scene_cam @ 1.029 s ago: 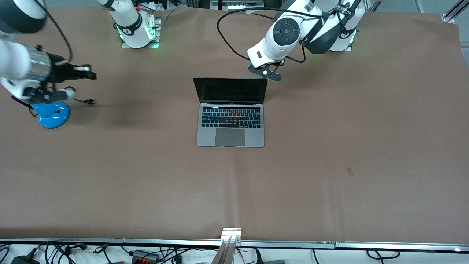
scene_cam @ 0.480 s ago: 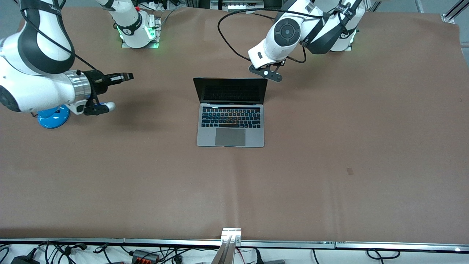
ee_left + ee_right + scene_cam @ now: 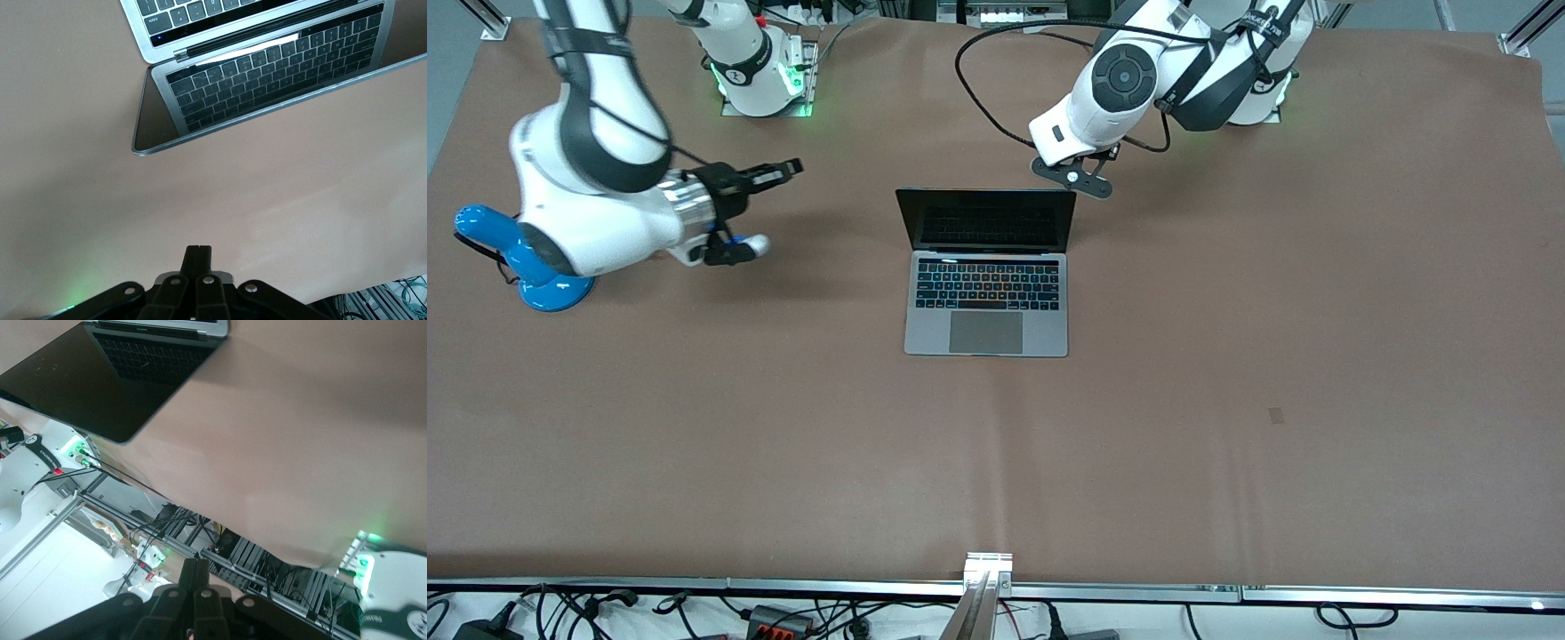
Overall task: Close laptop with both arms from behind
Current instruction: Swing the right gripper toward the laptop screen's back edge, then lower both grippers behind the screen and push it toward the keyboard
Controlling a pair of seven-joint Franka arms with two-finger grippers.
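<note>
The silver-grey laptop [image 3: 987, 307] stands open in the middle of the table, its dark screen [image 3: 987, 220] upright and facing the front camera. My left gripper [image 3: 1079, 177] is shut and empty, over the table beside the lid's corner at the left arm's end. In the left wrist view its gripper [image 3: 198, 257] points at the lid's top edge [image 3: 267, 127]. My right gripper [image 3: 785, 166] is shut and empty, over the table between the right arm's base and the laptop. The right wrist view shows its gripper [image 3: 197, 572] and the laptop screen [image 3: 113, 380].
A blue desk lamp [image 3: 547, 286] stands near the right arm's end of the table, partly hidden by the right arm. The brown table cover [image 3: 1227, 373] spreads wide around the laptop. Cables and rails lie along the table's edges.
The right arm has swung from the table's end toward the laptop, carrying its shut gripper closer to the lid. The left arm has hardly moved. The laptop stays open.
</note>
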